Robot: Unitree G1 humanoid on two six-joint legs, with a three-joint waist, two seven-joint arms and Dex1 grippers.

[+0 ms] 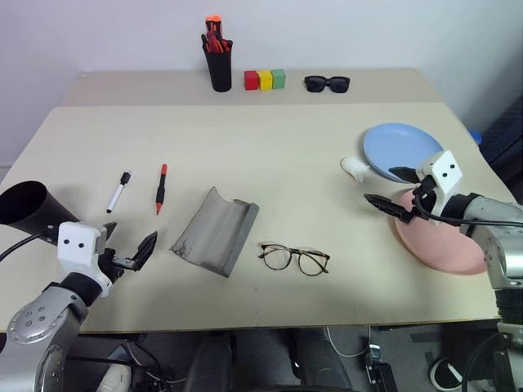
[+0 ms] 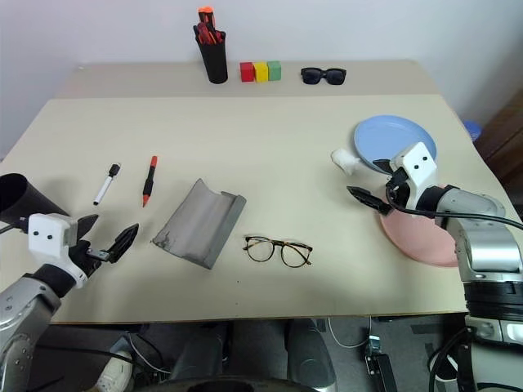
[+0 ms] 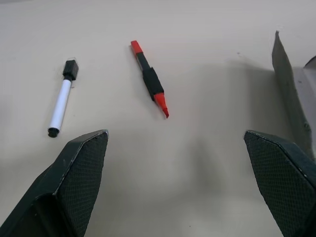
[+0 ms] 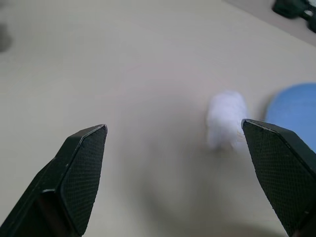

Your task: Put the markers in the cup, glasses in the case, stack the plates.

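- Your left pincer (image 1: 129, 245) hangs low over the desk (image 1: 270, 163) at about 8 o'clock from the centre, its two fingers spread wide and holding nothing.
- Your right pincer (image 1: 391, 192) sits at about 3 o'clock, also spread wide and empty, above the near edge of the plates.
- The white marker (image 1: 118, 192) with the black cap and the black marker (image 1: 160, 189) with the red cap lie side by side but apart, flat on the desk, at about 12 o'clock from your left pincer.
- The black cup (image 1: 29, 208) lies on its side at the desk's 9 o'clock edge, mouth towards the left, just beside your left wrist.
- The grey case (image 1: 215, 232) lies open, at 3 o'clock from the left pincer.
- The glasses (image 1: 294, 259) rest on the desk at 4 o'clock from the case, near it but not touching.
- The blue plate (image 1: 392, 147) and the pink plate (image 1: 445, 245) lie next to each other, not stacked, the pink one at 6 o'clock from the blue one.
- A small white lump (image 1: 355, 169) sits at the blue plate's 9 o'clock rim.
- Along the far edge at 12 o'clock stand a pen holder (image 1: 218, 69), three coloured blocks (image 1: 265, 79) and dark sunglasses (image 1: 327, 82).
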